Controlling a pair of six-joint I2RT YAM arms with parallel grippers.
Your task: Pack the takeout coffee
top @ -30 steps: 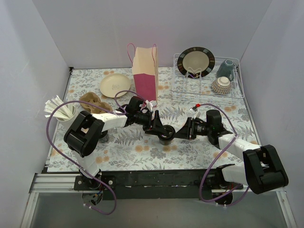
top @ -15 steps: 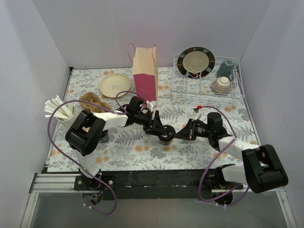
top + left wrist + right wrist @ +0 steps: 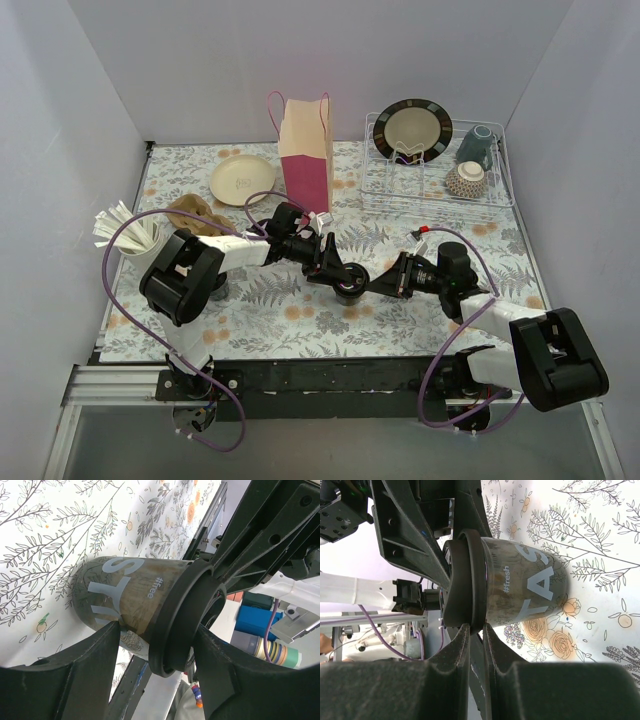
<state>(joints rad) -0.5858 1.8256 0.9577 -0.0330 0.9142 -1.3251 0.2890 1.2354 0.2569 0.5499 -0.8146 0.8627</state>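
The takeout coffee (image 3: pixel 347 286) is a small see-through brownish-grey cup with white lettering and a black lid, standing on the floral mat at mid-table. My left gripper (image 3: pixel 338 270) straddles it; in the left wrist view (image 3: pixel 157 630) one finger touches the cup wall (image 3: pixel 125 595) and the other the lid (image 3: pixel 175 625). My right gripper (image 3: pixel 378 284) comes in from the right; in the right wrist view (image 3: pixel 472 626) its nearly closed fingers pinch the lid's rim (image 3: pixel 465 580) above the cup (image 3: pixel 530 590). The pink paper bag (image 3: pixel 306 160) stands upright behind.
A wire dish rack (image 3: pixel 500 195) at the back right holds a dark-rimmed bowl and two cups. A cream plate (image 3: pixel 243 180), a brown pulp carrier (image 3: pixel 195 213) and a white cup of sachets (image 3: pixel 130 238) sit on the left.
My right arm has drawn its elbow a little down and to the right. The cup and my left gripper have stayed in place.
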